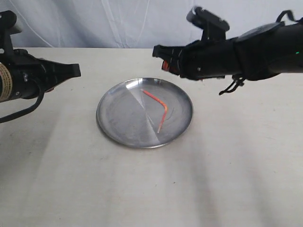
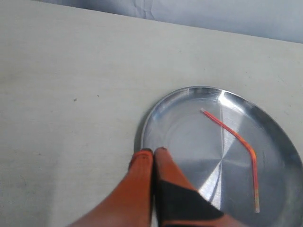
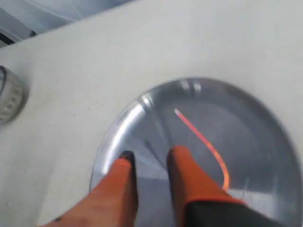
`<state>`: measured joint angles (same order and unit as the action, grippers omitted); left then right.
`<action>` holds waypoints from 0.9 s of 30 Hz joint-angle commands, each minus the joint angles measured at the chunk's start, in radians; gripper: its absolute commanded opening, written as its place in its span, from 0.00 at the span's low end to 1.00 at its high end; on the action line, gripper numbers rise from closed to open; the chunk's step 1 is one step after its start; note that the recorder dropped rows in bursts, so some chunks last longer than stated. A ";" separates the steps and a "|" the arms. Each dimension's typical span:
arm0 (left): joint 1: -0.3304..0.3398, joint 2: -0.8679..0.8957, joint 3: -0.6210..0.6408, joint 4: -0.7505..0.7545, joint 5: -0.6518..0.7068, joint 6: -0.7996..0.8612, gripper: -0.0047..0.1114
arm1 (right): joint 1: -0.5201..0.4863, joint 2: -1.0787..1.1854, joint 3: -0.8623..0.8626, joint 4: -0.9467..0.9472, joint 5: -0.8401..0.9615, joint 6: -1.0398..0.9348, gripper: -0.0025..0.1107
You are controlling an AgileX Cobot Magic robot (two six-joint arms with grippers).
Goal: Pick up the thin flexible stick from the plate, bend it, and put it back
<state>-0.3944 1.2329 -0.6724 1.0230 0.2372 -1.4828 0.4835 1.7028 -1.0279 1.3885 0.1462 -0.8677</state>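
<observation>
Since the stick (image 1: 156, 100) lies flat in the right half of the plate (image 1: 123, 118), angled and with neither claw touching it, the bending and the return look done, by my judgement. Nearest is only pale table (image 1: 151, 189). The plate sits on it farther in, between the two arms. From the bend, about midway between the plate's middle and its right rim, one leg of the stick runs toward the near rim and the other toward the far left, ending near the far rim.

The left gripper (image 1: 75, 71) hangs left of the plate, its orange fingers (image 2: 142, 175) pressed together on nothing. The right gripper (image 1: 156, 51) hovers above the plate's far right edge, its jaws a narrow gap apart and empty.

Should another grasp be called for, so thin a rod flat on slick metal gives fingertips little to bite. They could skate over it, flick it across the shallow rim, or shove the plate. The right claw, over the far rim, could also clip it on a careless move.

Nothing stands between either claw and the stick. The right wrist view catches a round ribbed grey object (image 3: 9, 97) on the table away from the plate; cut by the frame, it cannot be identified. Farthest back hangs a pale wrinkled backdrop (image 1: 118, 23).
</observation>
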 commanded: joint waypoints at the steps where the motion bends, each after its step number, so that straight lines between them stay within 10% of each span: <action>1: -0.005 -0.038 0.006 -0.010 0.012 0.036 0.04 | -0.006 -0.174 -0.002 -0.217 0.080 0.004 0.02; 10: -0.005 -0.133 0.006 -0.019 -0.033 0.099 0.04 | -0.006 -0.467 0.141 -0.900 0.226 0.510 0.01; 27: -0.005 -0.132 0.006 -0.017 -0.082 0.091 0.04 | -0.006 -0.603 0.169 -1.180 0.172 0.534 0.01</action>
<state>-0.3944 1.1068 -0.6724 1.0004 0.1632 -1.3915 0.4835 1.1544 -0.8624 0.3214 0.3714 -0.3521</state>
